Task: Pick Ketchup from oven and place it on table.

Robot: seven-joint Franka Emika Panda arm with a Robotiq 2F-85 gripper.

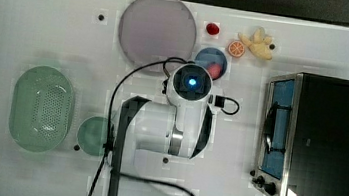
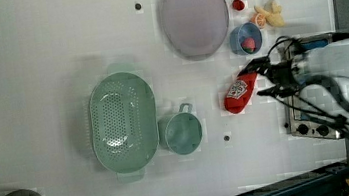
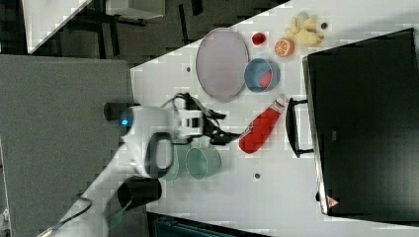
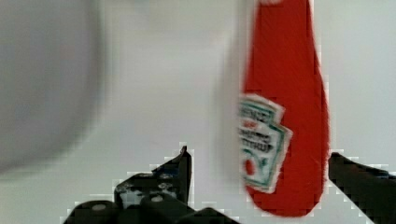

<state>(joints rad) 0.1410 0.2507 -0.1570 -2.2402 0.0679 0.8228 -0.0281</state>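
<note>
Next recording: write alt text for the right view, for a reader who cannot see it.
A red ketchup bottle lies on its side on the white table in front of a black toaster oven, with the robot's open gripper beside its base. Behind it sit a grey plate and a blue bowl, and to its left a green mug.

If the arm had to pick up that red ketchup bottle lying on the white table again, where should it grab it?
Probably across the wide labelled belly of the red plastic ketchup bottle, coming straight down from above. It lies on its side on the white dotted table, its white cap toward the black toaster oven, so the narrow neck offers less to squeeze. The fingers should close across its width, not along its length.
</note>
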